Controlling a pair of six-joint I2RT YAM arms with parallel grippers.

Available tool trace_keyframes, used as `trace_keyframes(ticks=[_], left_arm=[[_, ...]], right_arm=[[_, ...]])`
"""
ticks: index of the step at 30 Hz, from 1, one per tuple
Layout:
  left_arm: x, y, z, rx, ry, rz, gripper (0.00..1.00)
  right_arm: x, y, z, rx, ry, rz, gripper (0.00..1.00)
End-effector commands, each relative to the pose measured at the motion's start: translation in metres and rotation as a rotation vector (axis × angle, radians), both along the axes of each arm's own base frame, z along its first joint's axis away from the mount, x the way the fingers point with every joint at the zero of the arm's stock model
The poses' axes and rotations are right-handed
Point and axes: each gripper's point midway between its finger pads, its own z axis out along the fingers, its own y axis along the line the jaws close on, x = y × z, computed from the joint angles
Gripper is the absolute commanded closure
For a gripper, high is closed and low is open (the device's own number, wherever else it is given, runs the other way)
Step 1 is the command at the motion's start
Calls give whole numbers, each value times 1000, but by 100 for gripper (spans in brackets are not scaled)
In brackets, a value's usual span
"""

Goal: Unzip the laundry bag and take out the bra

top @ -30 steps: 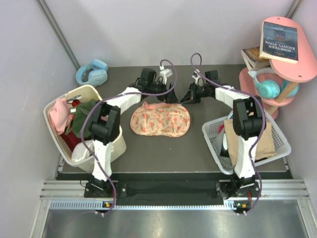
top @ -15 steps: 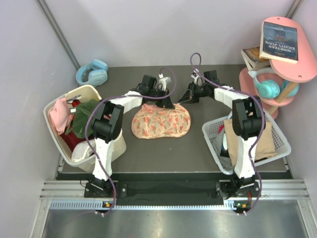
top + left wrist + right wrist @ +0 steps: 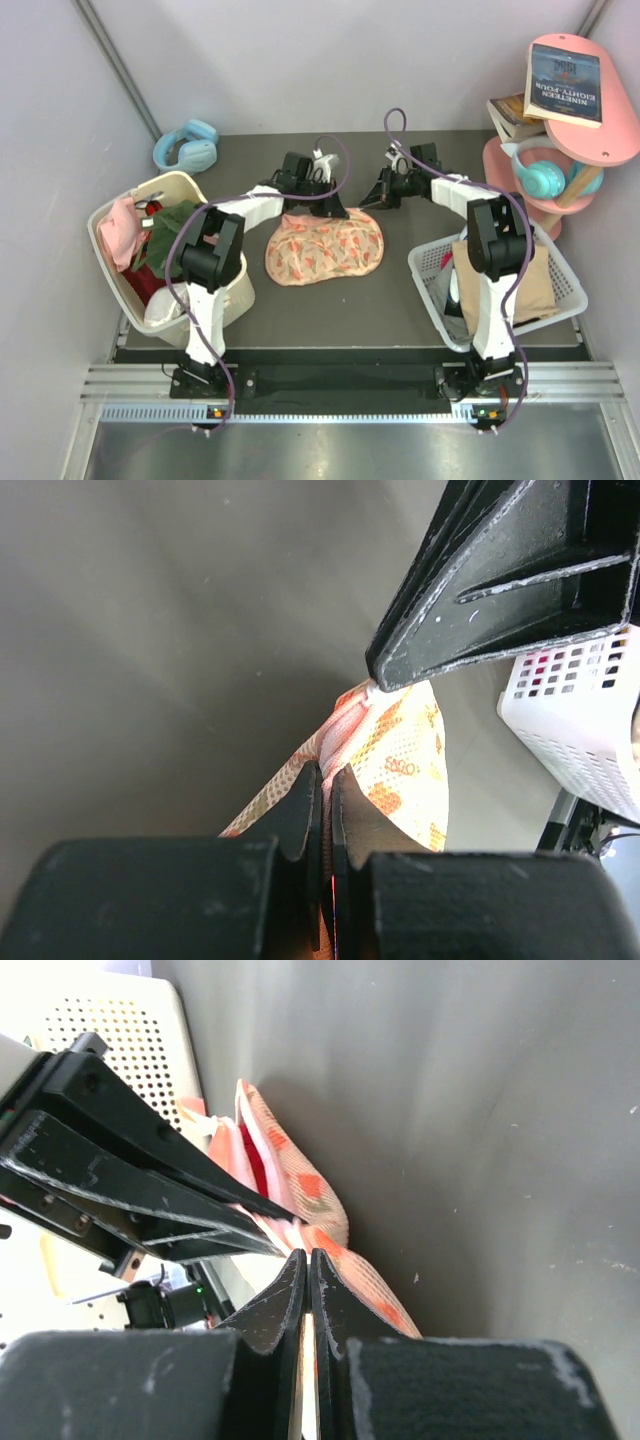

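- Left tool (image 3: 320, 780) clenched on the far rim of the laundry bag (image 3: 325, 250).
- Right tool (image 3: 306, 1262) pinches that rim just beside it.
- Red bra (image 3: 256, 1163) shows through the gap.

The left gripper (image 3: 339, 211) has come down onto the far edge of the laundry bag (image 3: 325, 252), which has slid slightly nearer

The top camera looks down from behind; both wrist cameras face the laundry bag (image 3: 325, 247) closely, from opposite sides.
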Motion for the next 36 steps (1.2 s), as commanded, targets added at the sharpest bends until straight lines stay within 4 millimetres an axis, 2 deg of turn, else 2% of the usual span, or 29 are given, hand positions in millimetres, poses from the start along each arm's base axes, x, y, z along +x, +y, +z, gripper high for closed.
trace_keyframes(ticks=[1, 2, 4, 10, 14, 21, 25, 30, 35, 36], left_arm=[[20, 26, 42, -35, -93, 113, 100], [21, 35, 38, -38, -81, 136, 100], [27, 48, 47, -58, -97, 181, 100], [45, 78, 52, -90, -113, 300, 100], [56, 89, 53, -97, -108, 355, 100], [71, 103, 59, -125, -92, 469, 100], [79, 114, 54, -95, -77, 561, 100], [72, 117, 48, -67, -48, 565, 100], [54, 120, 41, -32, -26, 530, 100], [50, 120, 42, -27, -35, 515, 100]], right_arm=[[7, 6, 16, 10, -60, 21, 100], [7, 6, 16, 8, -59, 19, 100], [7, 4, 13, 0, -59, 11, 100], [7, 2, 15, -16, -64, -9, 100], [7, -1, 18, -26, -74, -23, 100], [2, -4, 8, -27, -53, -40, 100], [-1, -4, 4, -27, -42, -39, 100], [-6, -8, -1, -52, -42, -34, 100], [-1, -15, 7, -74, -57, -43, 100], [6, -17, 13, -80, -81, -46, 100]])
